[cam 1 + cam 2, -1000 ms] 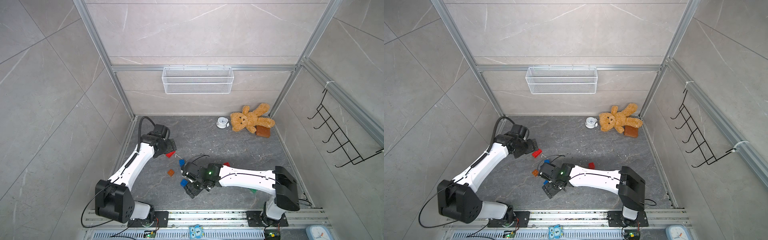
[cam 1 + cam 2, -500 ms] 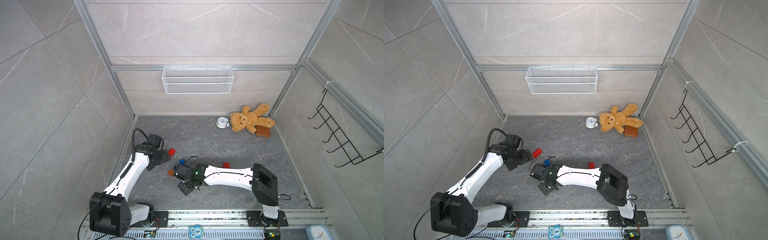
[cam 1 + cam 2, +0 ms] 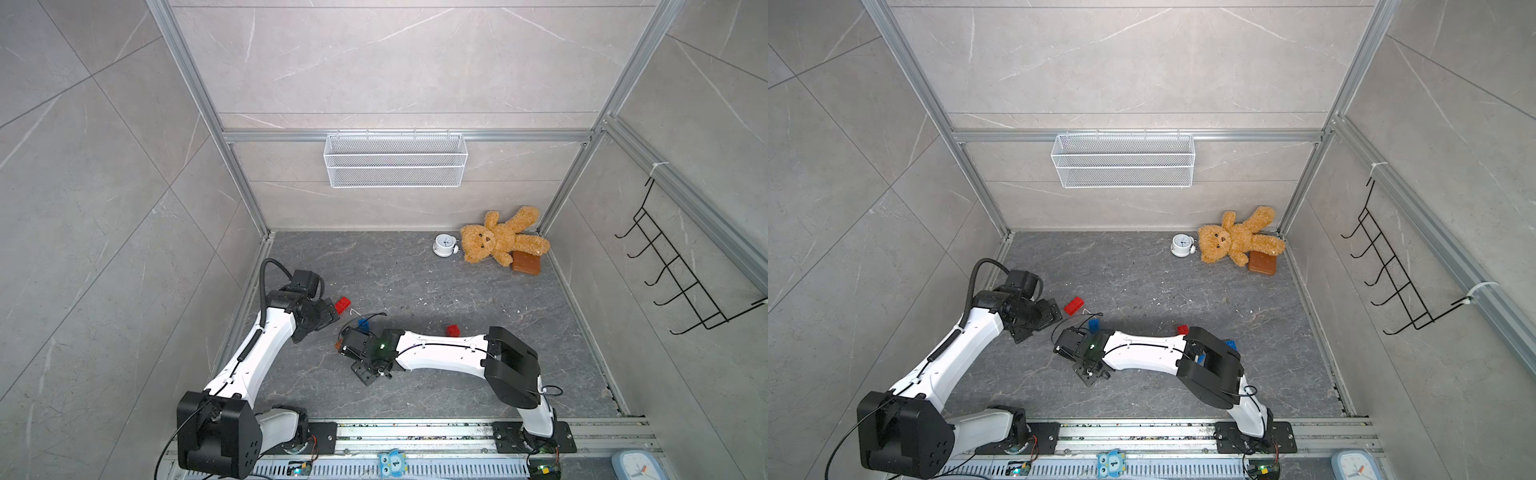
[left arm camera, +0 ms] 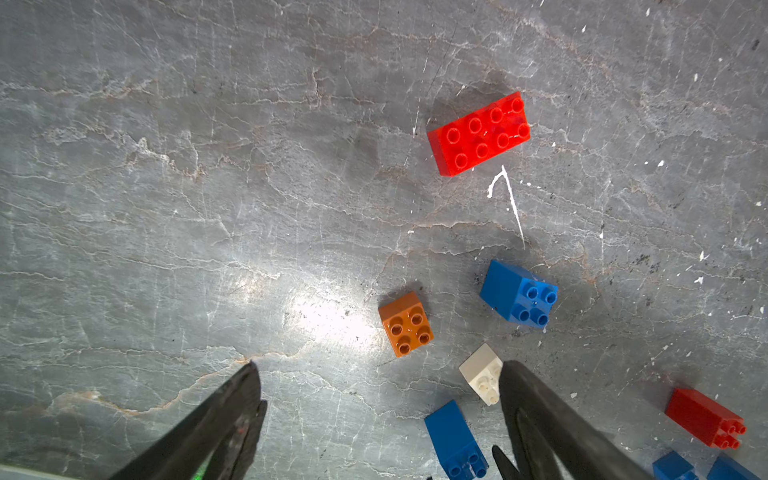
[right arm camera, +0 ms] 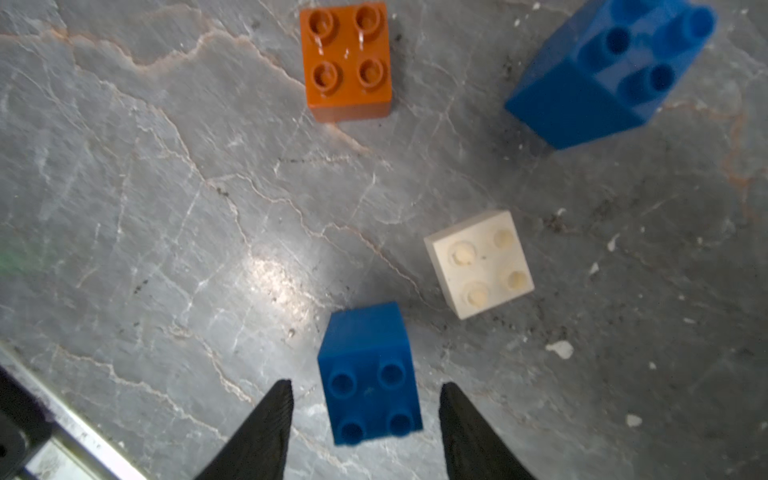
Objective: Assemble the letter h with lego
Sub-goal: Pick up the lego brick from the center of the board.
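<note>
Between the tips of my right claw (image 5: pixel 365 384), spread and touching nothing, a blue brick (image 5: pixel 365 340) lay on the surface (image 5: pixel 166 208). I judged it the pickup step: next, lower and clench. My left claw (image 4: pixel 378 365) hung released, empty.

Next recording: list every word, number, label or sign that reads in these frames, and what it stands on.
"1": on the blue owl-shaped tag on the front rail, in both top views.
White alarm clock dial: numerals too small to read.
Blue clock at the front corner: face too small to read.
Lego bricks: no lettering legible on the studs.
</note>
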